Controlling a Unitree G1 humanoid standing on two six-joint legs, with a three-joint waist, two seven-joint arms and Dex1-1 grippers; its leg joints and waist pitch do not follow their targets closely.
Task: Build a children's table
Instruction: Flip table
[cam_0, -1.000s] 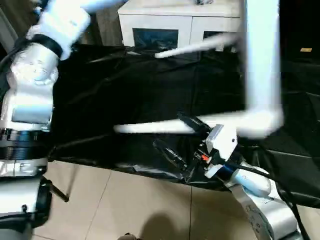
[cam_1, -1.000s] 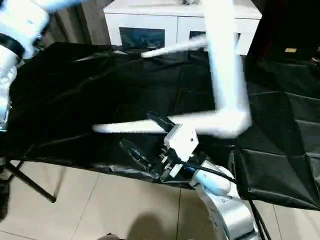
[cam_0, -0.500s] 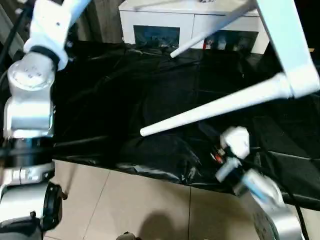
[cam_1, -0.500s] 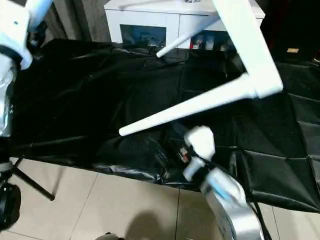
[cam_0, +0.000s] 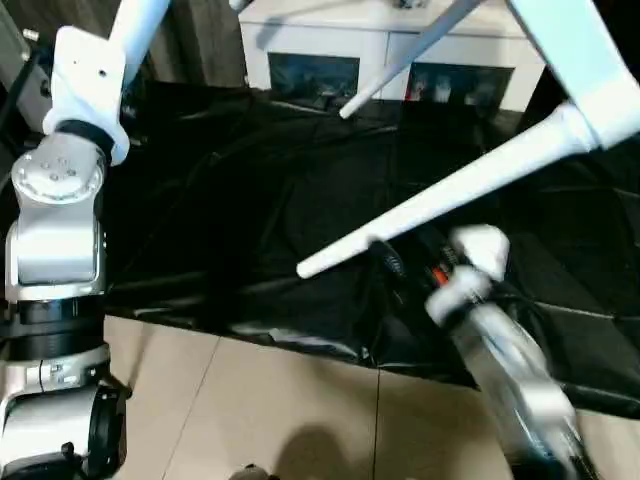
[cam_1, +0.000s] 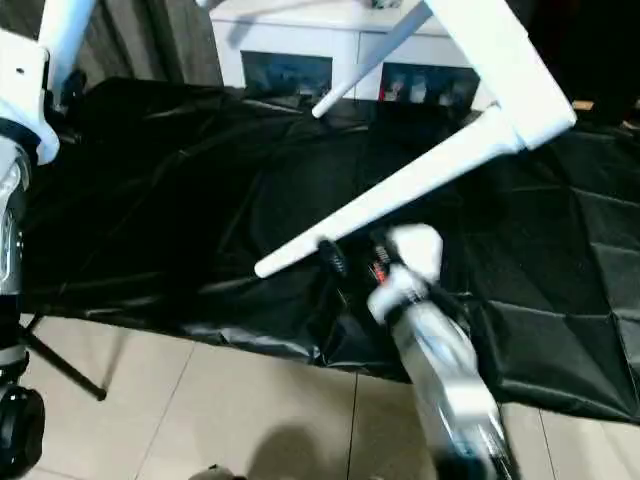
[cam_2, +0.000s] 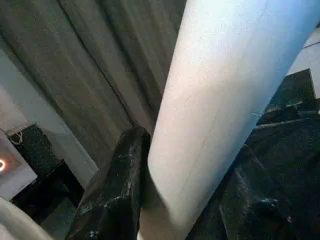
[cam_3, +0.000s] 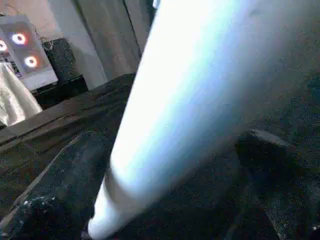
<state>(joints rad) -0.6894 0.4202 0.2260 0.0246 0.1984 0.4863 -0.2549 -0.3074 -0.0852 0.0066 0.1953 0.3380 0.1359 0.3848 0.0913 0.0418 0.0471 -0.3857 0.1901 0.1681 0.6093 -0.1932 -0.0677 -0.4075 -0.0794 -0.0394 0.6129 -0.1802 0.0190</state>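
Left eye view shows the white plastic children's table (cam_0: 590, 60) held up in the air above a surface draped in crinkled black plastic sheeting (cam_0: 250, 200), its square top tilted at the upper right and its long round white legs pointing out and down. One white round leg (cam_0: 450, 195) slants from a corner socket toward the near edge of the sheeting, its tip hanging just above it. A second white leg (cam_0: 400, 58) reaches toward the far edge, in front of a white low cabinet with dark glass openings (cam_0: 330, 50). A third white leg (cam_0: 140, 20) rises at the upper left, above the silver left arm (cam_0: 55, 220). Left wrist view shows the left pincer (cam_2: 187, 200) clenched on that leg, a black finger (cam_2: 112, 190) pressed to each side of the white tube. Right wrist view shows the right pincer (cam_3: 170, 200) with its black fingers (cam_3: 55, 190) spread wide on either side of the slanting leg, not pressing it, so it is released. The right forearm (cam_0: 510, 370) reaches up from the lower right toward that leg. Beige floor tiles (cam_0: 260, 400) lie below the near edge of the sheeting.
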